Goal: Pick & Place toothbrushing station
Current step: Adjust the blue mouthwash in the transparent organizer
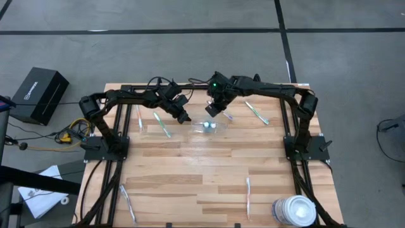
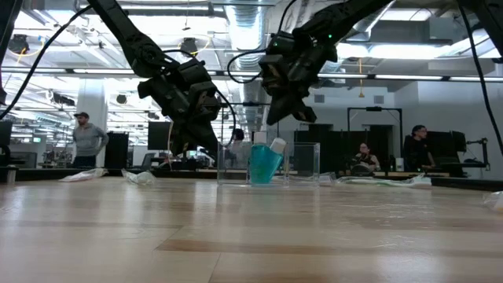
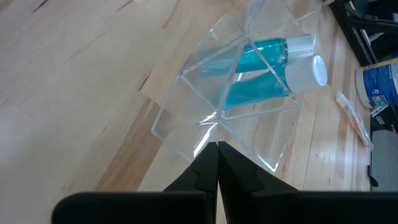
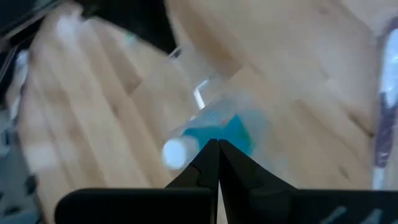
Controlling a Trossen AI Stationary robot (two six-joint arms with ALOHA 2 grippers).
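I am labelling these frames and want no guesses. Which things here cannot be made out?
- Toothpaste tubes: right wrist view is blurred; their print cannot be read.
- Clear container: high view, right pincer covers its far edge.
- Wrapped toothbrushes: too small in the high view to tell colours.
- White tub: cut off by the bottom edge.

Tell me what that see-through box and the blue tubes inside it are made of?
The box looks like clear hard plastic, perhaps acrylic: glossy flat walls with sharp bright edges. The tubes seem soft translucent teal plastic with opaque white caps.
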